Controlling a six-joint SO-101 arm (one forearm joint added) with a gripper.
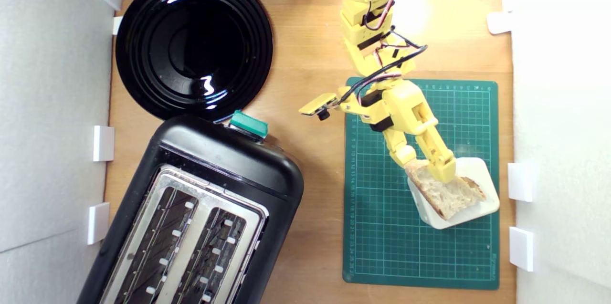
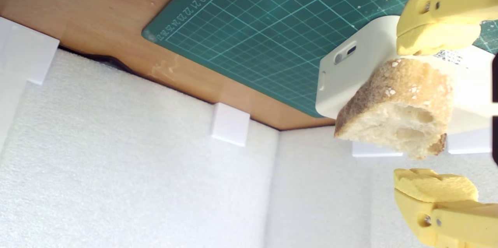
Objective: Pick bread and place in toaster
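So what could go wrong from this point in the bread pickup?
1. The gripper is open around the bread, with a gap to one fingertip; closing off-centre may pinch only the crust end, so the slice could slip.
2. The bread lies on a cream box; pressing down may tip or shove it.
3. The toaster sits angled, so the slice may catch a slot edge.

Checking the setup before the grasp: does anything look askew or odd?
The bread lies on a cream box, overhanging its edge. The toaster sits skewed to the table edges. Nothing is spilled or broken.
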